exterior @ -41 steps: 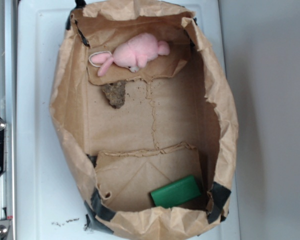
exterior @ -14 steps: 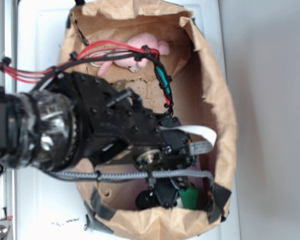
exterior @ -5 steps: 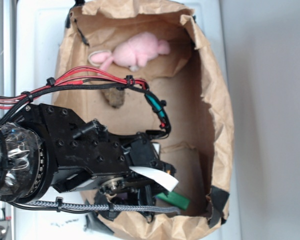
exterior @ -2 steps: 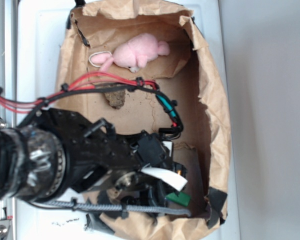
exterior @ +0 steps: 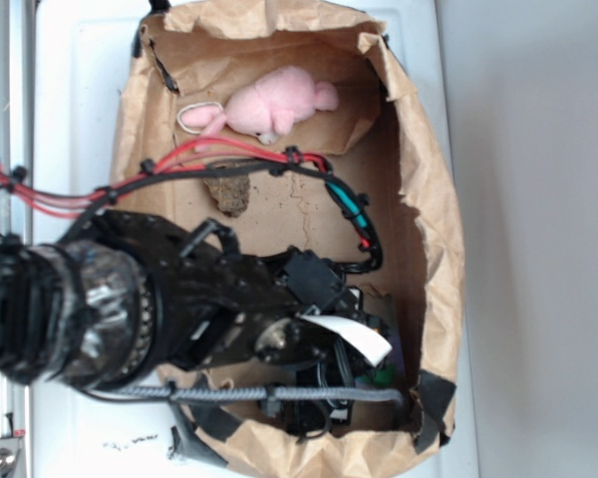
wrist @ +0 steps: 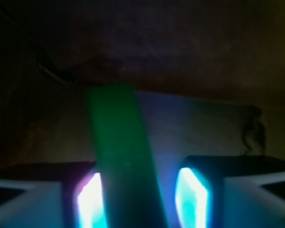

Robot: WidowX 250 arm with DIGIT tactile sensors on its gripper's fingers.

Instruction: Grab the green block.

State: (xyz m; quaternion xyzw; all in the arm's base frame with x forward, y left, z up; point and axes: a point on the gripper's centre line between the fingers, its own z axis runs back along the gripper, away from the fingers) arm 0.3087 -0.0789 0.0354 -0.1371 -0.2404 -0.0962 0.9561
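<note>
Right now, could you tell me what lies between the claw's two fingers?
The green block stands between the fingers in the wrist view, nearer the left one, with a small gap to the right. In the exterior view, the arm hides nearly all of it.

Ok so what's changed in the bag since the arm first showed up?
The arm reached into the paper bag, down to its near right corner. The gripper now straddles the green block, which is turned from where it lay; whether it is clamped is unclear. The pink plush toy and the brown lump stayed put.
</note>
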